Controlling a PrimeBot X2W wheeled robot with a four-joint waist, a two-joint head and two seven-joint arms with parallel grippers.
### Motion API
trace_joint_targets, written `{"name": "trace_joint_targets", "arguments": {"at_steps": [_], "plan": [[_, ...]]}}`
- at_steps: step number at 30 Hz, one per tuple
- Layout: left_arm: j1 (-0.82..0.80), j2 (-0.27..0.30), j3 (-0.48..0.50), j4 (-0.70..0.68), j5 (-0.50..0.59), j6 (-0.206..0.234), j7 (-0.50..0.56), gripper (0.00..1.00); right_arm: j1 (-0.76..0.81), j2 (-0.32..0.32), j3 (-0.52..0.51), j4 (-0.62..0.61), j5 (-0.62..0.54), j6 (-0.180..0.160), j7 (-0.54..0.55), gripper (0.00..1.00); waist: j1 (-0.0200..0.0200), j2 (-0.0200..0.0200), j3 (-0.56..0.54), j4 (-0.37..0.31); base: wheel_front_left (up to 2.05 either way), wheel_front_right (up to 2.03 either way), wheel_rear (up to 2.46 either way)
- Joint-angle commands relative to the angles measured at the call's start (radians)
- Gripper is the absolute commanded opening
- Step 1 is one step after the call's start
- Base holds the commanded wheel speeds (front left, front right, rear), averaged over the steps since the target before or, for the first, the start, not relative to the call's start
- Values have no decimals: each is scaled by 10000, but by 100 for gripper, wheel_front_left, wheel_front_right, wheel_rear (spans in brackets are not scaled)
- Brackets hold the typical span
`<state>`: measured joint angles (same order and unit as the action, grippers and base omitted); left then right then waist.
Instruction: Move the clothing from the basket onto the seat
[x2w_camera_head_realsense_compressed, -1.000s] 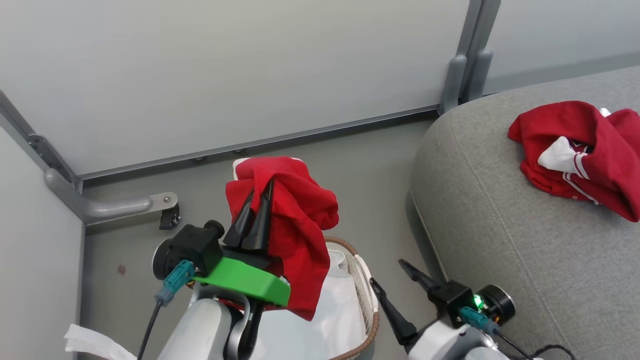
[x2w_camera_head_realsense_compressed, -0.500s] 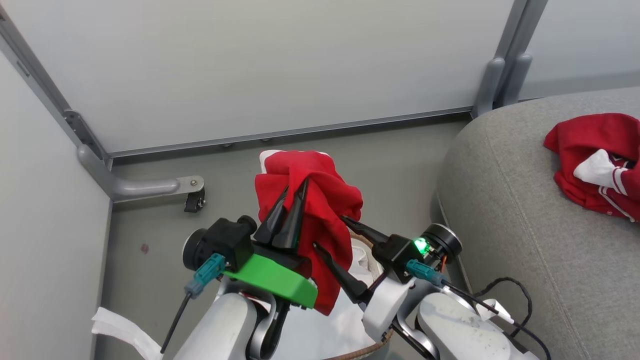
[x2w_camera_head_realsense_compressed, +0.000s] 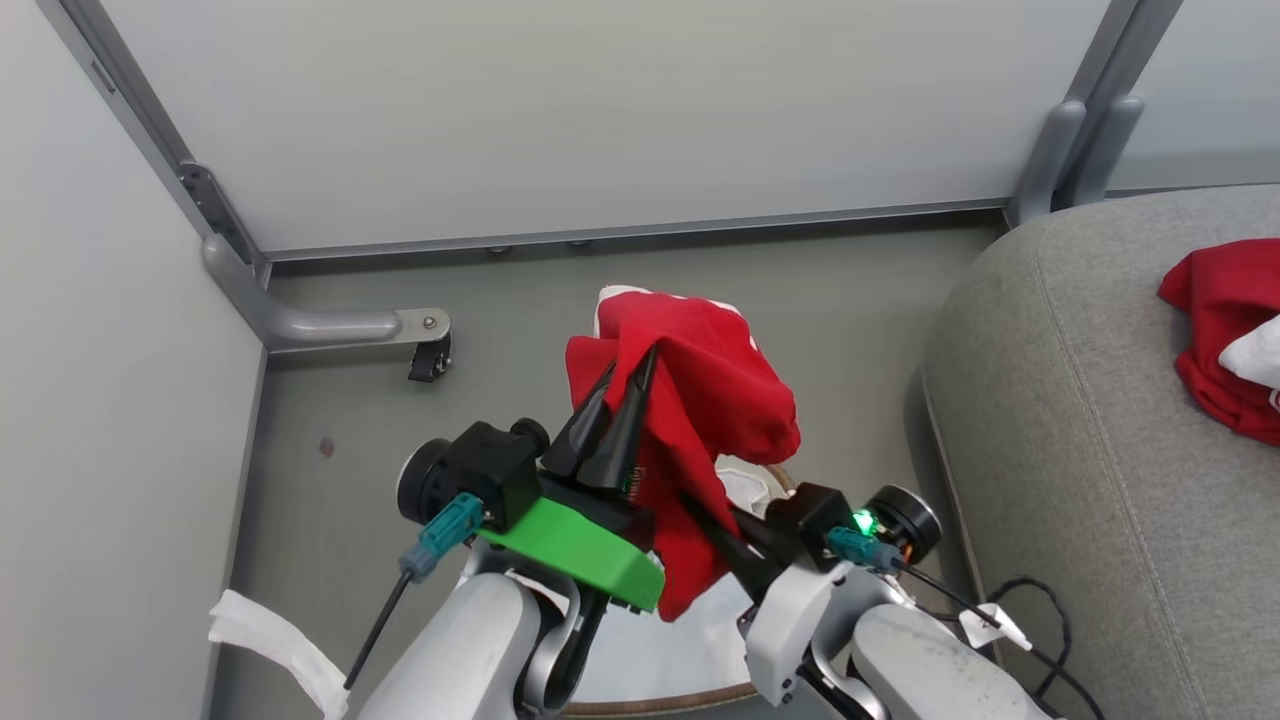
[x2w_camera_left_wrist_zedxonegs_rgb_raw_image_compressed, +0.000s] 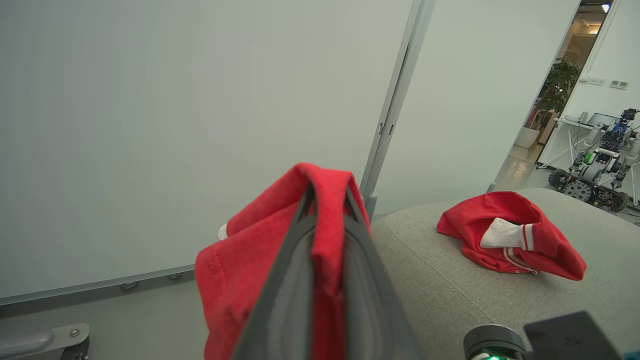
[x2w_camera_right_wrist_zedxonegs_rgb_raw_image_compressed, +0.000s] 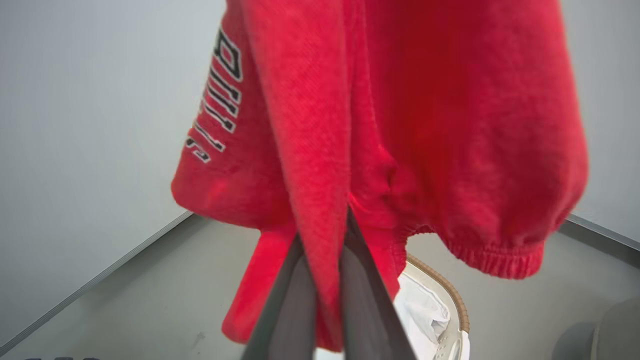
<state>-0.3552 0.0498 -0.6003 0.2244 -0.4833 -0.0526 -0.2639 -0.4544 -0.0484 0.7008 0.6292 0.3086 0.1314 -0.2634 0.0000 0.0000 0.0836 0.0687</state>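
A red garment (x2w_camera_head_realsense_compressed: 715, 385) with white lettering hangs above the basket (x2w_camera_head_realsense_compressed: 775, 476), held by both grippers. My left gripper (x2w_camera_head_realsense_compressed: 632, 372) is shut on its upper fold, the cloth draped over the fingertips (x2w_camera_left_wrist_zedxonegs_rgb_raw_image_compressed: 327, 186). From the right, my right gripper (x2w_camera_right_wrist_zedxonegs_rgb_raw_image_compressed: 325, 230) is shut on a lower fold; in the head view its tips are buried in the cloth. Under the garment the basket's brown rim (x2w_camera_right_wrist_zedxonegs_rgb_raw_image_compressed: 452, 297) and white liner (x2w_camera_right_wrist_zedxonegs_rgb_raw_image_compressed: 425, 312) show. A second red garment (x2w_camera_head_realsense_compressed: 1220, 330) with a white panel lies on the grey seat (x2w_camera_head_realsense_compressed: 1090, 450).
Pale wall panels close in at the back and left. A metal foot with a caster (x2w_camera_head_realsense_compressed: 428, 352) stands on the grey floor. A white strip (x2w_camera_head_realsense_compressed: 265, 640) lies at the lower left. A black cable (x2w_camera_head_realsense_compressed: 1030, 600) trails by the seat's edge.
The camera has turned, shifting the scene right. My right gripper moved level from beside the basket to the hanging garment and shut on its lower fold. The left gripper keeps its hold.
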Motion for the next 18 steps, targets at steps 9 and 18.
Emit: {"name": "trace_joint_targets", "arguments": {"at_steps": [9,18], "plan": [[205,24,465,39,207,-29,-7,64,962,-62,-1403,-817,-451,-14,-11,0,0,0,40,-390,0,0,0],[592,24,1039,547,776,-93,-1,100,1780,-51,-3084,-3273,-448,-14,-16,0,0,0,22,-1177,0,0,0]]}}
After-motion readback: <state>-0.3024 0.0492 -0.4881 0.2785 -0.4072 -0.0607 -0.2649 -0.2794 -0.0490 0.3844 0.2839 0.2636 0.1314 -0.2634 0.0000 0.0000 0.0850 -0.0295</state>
